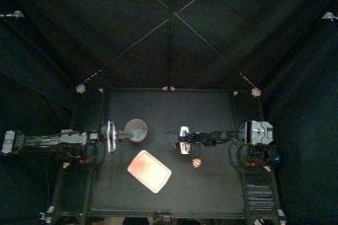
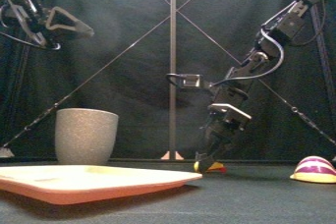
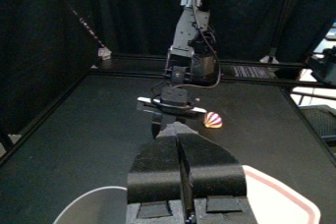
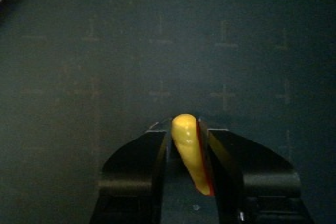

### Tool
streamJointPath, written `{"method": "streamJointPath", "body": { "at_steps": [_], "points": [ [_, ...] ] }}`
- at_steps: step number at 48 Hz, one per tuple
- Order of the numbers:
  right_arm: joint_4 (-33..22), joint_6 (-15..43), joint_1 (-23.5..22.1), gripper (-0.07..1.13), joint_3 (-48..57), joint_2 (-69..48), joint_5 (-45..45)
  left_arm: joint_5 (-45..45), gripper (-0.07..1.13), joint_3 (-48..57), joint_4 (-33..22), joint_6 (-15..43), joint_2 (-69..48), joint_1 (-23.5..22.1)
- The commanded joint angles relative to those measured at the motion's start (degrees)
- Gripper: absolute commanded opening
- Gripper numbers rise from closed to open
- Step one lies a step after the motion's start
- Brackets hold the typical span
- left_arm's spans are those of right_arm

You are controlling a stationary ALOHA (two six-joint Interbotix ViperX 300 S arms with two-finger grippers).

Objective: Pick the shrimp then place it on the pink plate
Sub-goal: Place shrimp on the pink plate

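The right gripper (image 2: 211, 155) is seen pointed down at the table (image 2: 262, 196), right of centre, its jaws pressed onto a yellow and red toy, taken to be the shrimp (image 4: 190, 141), which is pinched upright between them. The shrimp is held at or just above the table top; whether it is clear of the surface cannot be told. The grasp is therefore judged made, while the lift, the carry and the release are left to do. The pink plate (image 2: 79, 181) lies bare toward the front left, apart from the gripper, with the grey speckled cup (image 2: 86, 135) behind it. A striped toy (image 2: 315, 170) lies untouched nearer the front right. The left gripper (image 3: 184, 138) is held raised at the left, its jaws pressed together on nothing.
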Motion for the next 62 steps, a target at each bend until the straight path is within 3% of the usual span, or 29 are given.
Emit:
{"method": "streamJointPath", "body": {
  "at_steps": [1, 18, 31, 45, 62],
  "points": [
    [0.09, 0.18, -0.35, 0.63, -0.70, -1.23, 0.09, -0.53, 0.03, -0.79, 0.09, 0.00, 0.18, -0.09],
    [0.09, 0.44, 0.44, 0.61, -3.16, -3.43, 0.53, -0.53, 0.03, -0.79, 0.18, 0.00, 0.18, -0.09],
    [1.14, 0.88, 7.73, 0.62, -11.43, -4.66, 0.62, -0.53, 0.03, -0.88, 0.18, 0.00, 0.18, 0.00],
    [5.63, 0.88, 15.64, 0.62, -20.74, 2.37, 0.26, -0.53, 0.03, -0.79, 0.35, 0.09, 0.18, 0.35],
    [9.76, 0.88, 19.51, 0.63, -30.85, 11.43, -0.09, -0.53, 0.03, -0.79, 0.97, 0.09, 0.18, 1.14]
  ]
}}
